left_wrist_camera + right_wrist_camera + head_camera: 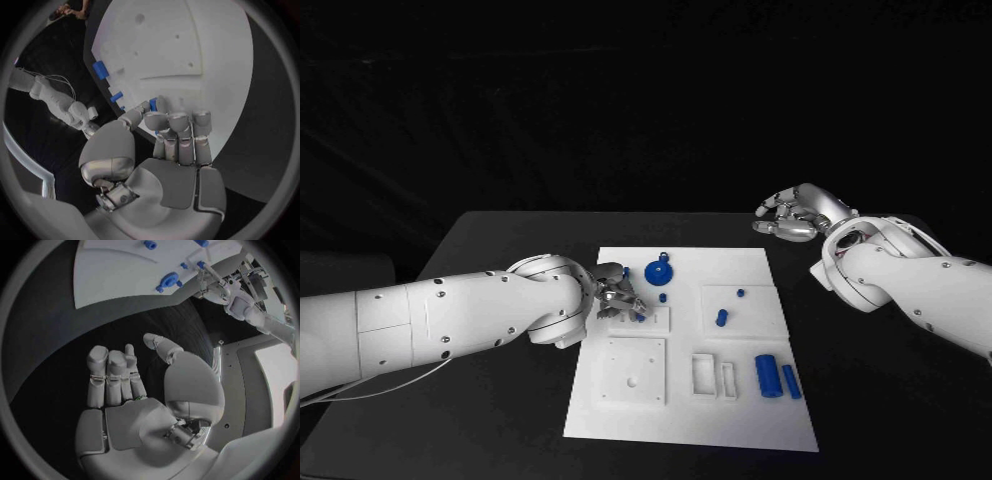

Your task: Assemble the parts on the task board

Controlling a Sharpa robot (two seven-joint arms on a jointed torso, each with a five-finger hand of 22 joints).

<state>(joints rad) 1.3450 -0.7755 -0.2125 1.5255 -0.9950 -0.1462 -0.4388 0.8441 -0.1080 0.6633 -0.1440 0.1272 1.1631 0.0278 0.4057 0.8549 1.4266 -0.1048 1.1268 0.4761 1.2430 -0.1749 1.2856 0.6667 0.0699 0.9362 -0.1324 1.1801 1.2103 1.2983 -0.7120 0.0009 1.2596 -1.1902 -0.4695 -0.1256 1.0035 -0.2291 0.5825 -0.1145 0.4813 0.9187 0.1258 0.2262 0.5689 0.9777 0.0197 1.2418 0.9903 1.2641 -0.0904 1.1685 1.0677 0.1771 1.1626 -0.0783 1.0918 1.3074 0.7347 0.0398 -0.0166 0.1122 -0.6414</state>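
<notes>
Task board (pixel 733 415): left hand (pixel 620 300) over its upper left, pinching a small blue part (pixel 154 104); right hand (pixel 795 214) beyond its far right corner, curled, empty; risk: part slipping from so shallow a pinch.

From my remote station: my left hand (pixel 620 300) sits over the task board (pixel 689 420) on the surface (pixel 502 250), a round part (pixel 661 274) just beyond its fingers; my right hand (pixel 798 213) hovers well apart, behind the board's far corner.
</notes>
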